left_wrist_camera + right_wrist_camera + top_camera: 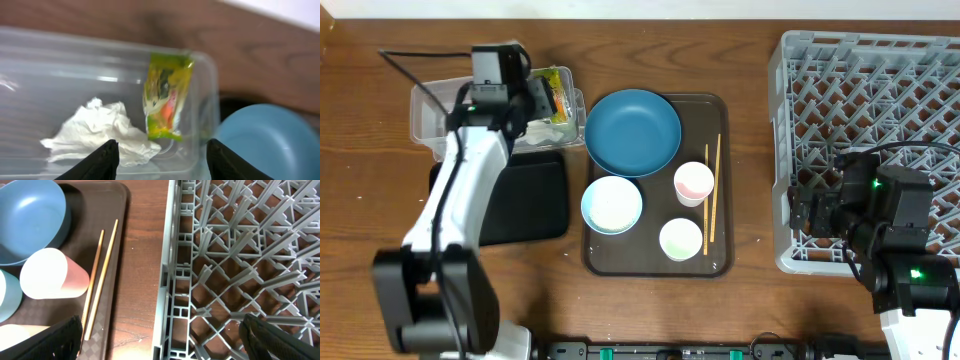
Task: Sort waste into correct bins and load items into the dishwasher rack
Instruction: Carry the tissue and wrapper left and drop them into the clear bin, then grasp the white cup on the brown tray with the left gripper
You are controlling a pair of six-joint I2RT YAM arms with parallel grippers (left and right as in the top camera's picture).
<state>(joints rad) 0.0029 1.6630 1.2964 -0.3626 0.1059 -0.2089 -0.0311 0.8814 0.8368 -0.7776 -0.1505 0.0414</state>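
Left gripper (162, 150): dark fingertips frame the lower edge of the left wrist view, jaws apart, nothing between them. It is released above the clear plastic tub (50, 60).

Tub contents: a crumpled white tissue (100, 130) on the floor and a yellow-green printed wrapper (167, 95) standing on end against the right wall. The tub sits at the far-left corner of the worktop (750, 60). The shallow black tray (530, 200) lies just on its near side, half under the arm, with nothing seen on its exposed part. No rice grains can be made out.

Brown serving tray (720, 265), mid-worktop: dark-blue plate (632, 131), light-blue bowl (612, 204), one pink cup, one white cup (693, 182) (681, 238) and chopsticks (713, 195) along its right edge.

Dishwasher rack (790, 150), at the right edge, holds no dishes. The right gripper (160, 340) hangs over its left wall, spread wide and empty.

Hazards, as judged: a finger withdrawing low could snag the leaning wrapper or nudge the light tub. Both waste pieces share one bin, so one may be missorted.
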